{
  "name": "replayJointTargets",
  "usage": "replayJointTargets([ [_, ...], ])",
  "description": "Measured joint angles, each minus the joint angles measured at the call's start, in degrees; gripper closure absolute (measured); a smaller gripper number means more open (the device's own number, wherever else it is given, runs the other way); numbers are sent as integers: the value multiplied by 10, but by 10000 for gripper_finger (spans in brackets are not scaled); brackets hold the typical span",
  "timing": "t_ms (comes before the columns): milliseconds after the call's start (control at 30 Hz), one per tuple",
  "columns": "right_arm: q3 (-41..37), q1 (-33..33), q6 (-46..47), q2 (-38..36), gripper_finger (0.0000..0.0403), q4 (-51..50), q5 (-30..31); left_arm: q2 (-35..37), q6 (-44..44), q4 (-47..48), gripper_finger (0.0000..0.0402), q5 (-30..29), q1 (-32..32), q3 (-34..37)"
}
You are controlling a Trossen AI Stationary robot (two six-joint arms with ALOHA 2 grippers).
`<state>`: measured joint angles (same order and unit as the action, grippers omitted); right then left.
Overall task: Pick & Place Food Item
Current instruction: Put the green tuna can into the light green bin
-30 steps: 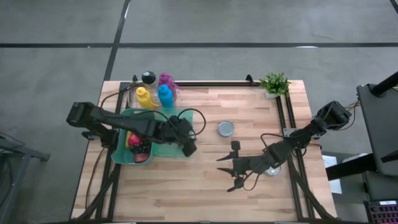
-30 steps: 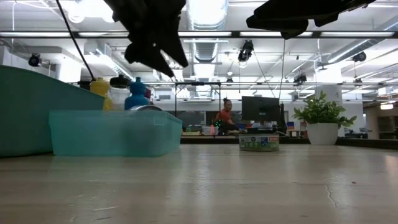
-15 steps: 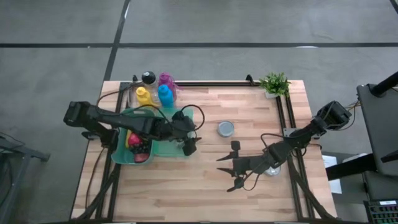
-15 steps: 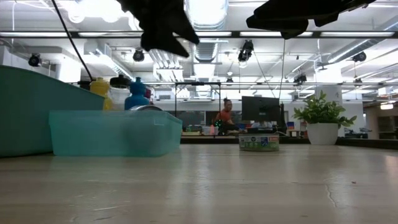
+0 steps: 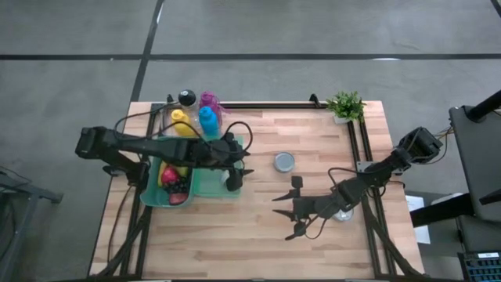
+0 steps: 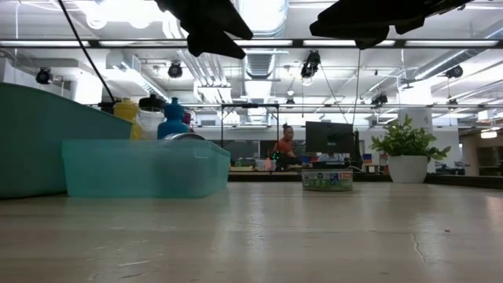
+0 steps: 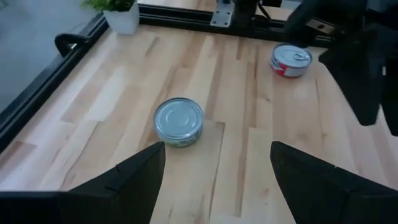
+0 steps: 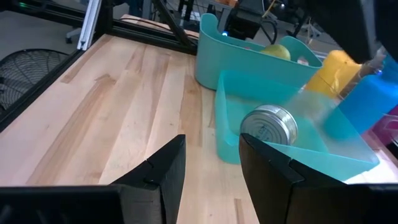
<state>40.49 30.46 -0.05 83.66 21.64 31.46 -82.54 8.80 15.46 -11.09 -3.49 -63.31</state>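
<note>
We judge the tin (image 7: pixel 178 121) lying flat on the table (image 5: pixel 258 227), well apart from the tray (image 5: pixel 205 188), to be stiff, fairly heavy and slick-sided. Our left gripper (image 7: pixel 214 180) hangs open and empty facing it; we would pinch across its round wall. Our right gripper (image 5: pixel 296 221) waits partly open, holding nothing.

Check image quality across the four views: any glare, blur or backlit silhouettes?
Low view: bright ceiling lights blow out, and both arms overhead read as black silhouettes. Right wrist view: the blue plastic bottle and yellow bottle look soft and smeared, while the silver tin can in the shallow teal tray is clearer. Left wrist view: the silver round can is sharp. High view: even light.
</note>
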Motion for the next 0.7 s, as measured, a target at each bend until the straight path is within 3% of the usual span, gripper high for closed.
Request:
replayJointTargets([
  [600,0,0,-9,0,256,0,0,0,21,3,106,-3,0,0],
  [700,0,-1,-8,0,256,4,30,0,22,3,106,-3,0,0],
])
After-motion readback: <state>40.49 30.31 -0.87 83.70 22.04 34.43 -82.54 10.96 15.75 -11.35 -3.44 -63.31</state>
